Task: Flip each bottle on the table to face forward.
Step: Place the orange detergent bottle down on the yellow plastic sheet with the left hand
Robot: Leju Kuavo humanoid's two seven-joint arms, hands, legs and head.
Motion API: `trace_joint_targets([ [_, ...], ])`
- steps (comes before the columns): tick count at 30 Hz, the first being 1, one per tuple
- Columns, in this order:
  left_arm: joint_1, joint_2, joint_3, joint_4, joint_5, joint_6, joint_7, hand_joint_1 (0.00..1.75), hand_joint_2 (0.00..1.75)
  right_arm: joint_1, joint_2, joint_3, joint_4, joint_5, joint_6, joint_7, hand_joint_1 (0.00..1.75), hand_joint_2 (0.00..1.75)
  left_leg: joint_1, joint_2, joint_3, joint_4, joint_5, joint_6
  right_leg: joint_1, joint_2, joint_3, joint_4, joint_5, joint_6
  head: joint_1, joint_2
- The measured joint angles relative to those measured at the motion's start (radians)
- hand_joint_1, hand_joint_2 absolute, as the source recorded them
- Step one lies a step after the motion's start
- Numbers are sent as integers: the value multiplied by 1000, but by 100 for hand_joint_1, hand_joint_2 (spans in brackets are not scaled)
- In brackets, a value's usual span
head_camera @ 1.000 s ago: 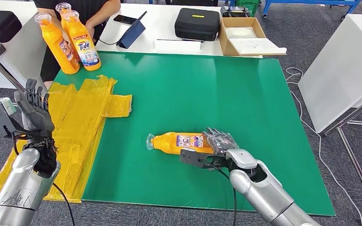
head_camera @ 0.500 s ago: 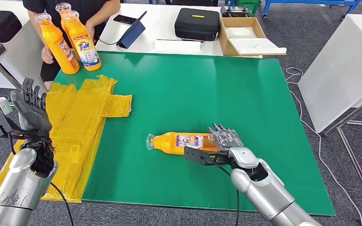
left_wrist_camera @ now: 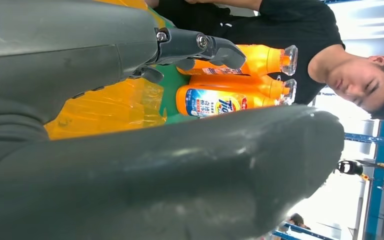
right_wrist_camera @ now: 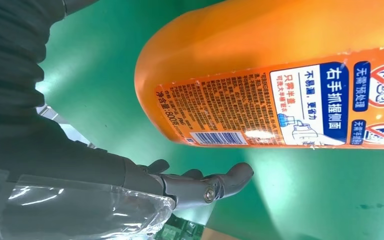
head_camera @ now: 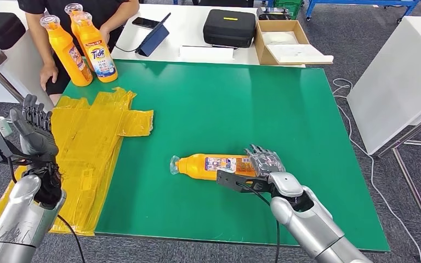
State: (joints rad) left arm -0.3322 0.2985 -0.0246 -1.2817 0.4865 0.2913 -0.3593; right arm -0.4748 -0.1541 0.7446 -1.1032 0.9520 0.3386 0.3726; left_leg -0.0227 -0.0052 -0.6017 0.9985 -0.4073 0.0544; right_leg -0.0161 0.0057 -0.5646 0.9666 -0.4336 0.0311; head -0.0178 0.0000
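An orange detergent bottle (head_camera: 208, 165) lies on its side on the green mat (head_camera: 235, 104), cap pointing left, back label up. My right hand (head_camera: 264, 163) sits just beyond the bottle's base, fingers spread and holding nothing. The right wrist view shows that bottle (right_wrist_camera: 260, 60) with its printed back label, and my fingers (right_wrist_camera: 205, 187) stretched out beside it, apart from it. My left hand (head_camera: 33, 130) is raised off the table's left edge, fingers upright and empty. Three more orange bottles (head_camera: 96, 49) stand at the mat's back left corner; the left wrist view shows them (left_wrist_camera: 220, 102) past my left hand (left_wrist_camera: 130, 165).
A person (head_camera: 87, 6) stands behind the upright bottles, one hand (head_camera: 48, 74) hanging beside them. Crumpled yellow plastic sheet (head_camera: 93, 142) covers the mat's left side. On the white table behind are a black case (head_camera: 229, 27), a cardboard box (head_camera: 285, 41) and a tablet (head_camera: 153, 38).
My right hand has slid slightly right, away from the bottle's base. My left hand drifted a little left. The person's hand dropped from the upright bottles to beside them.
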Motion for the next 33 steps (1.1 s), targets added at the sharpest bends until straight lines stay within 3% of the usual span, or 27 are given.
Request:
trace_joint_targets([
  [17, 20, 4, 14, -22, 1, 2, -1, 0, 0, 2, 18, -9, 1, -3, 7, -11, 0, 175, 0, 0, 0, 0, 0, 0, 0, 0, 0, 0, 0, 0, 0, 0],
  [33, -16, 0, -23, -19, -3, 1, 6, 0, 0, 42, 45, -35, 52, 1, -34, 9, 0, 175, 0, 0, 0, 0, 0, 0, 0, 0, -2, 0, 0, 0, 0, 0],
])
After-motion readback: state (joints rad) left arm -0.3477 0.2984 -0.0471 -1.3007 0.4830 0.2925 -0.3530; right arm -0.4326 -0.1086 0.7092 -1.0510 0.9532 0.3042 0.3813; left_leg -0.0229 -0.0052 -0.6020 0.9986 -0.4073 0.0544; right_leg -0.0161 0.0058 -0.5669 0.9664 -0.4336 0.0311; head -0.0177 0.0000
